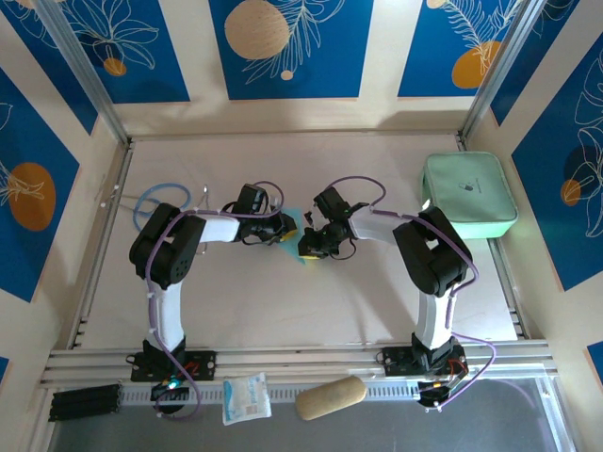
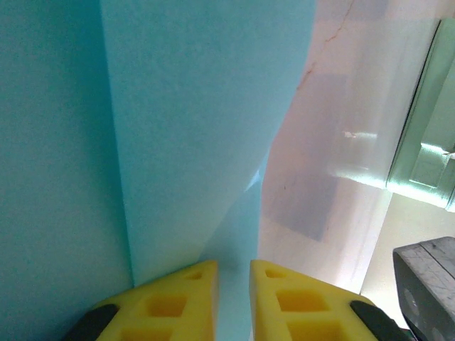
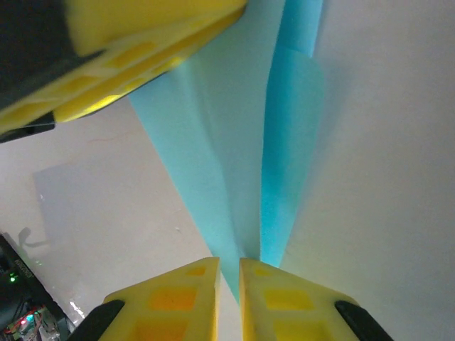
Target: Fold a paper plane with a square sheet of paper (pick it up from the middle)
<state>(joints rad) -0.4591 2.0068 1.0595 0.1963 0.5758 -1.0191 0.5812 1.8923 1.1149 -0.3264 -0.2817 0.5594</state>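
The 2 arms meet over the middle of the table [image 1: 283,311], wrists turned toward each other; the plane [image 1: 296,217] sits between them, a light-blue sliver showing above and below the claws.

The left gripper [image 1: 289,229] is clenched on the plane; in the left wrist view its 2 yellow fingers [image 2: 178,298] stand close together around the left gripper's [image 2: 233,264] narrow gap, and the paper runs down into that gap. The plane [image 2: 192,128] rises from there as a broad blue face with 1 sharp vertical crease on the left and a slanting folded edge on the right.

The right gripper [image 1: 307,247] is also clenched on the plane; in the right wrist view its fingertips nearly touch at the right gripper [image 3: 229,261], pinching the narrow end. The plane [image 3: 234,142] widens away from that pinch, with 1 centre crease and a darker blue flap standing up on the right; the left arm's yellow finger [image 3: 142,50] grips the far, wider part.

A mint-green case [image 1: 469,196] lies at the far right, well apart from the arms; a blue cable loop [image 1: 160,200] lies at the far left. On the near rail sit a white packet [image 1: 246,397] and a tan oblong thing [image 1: 330,398], side by side.
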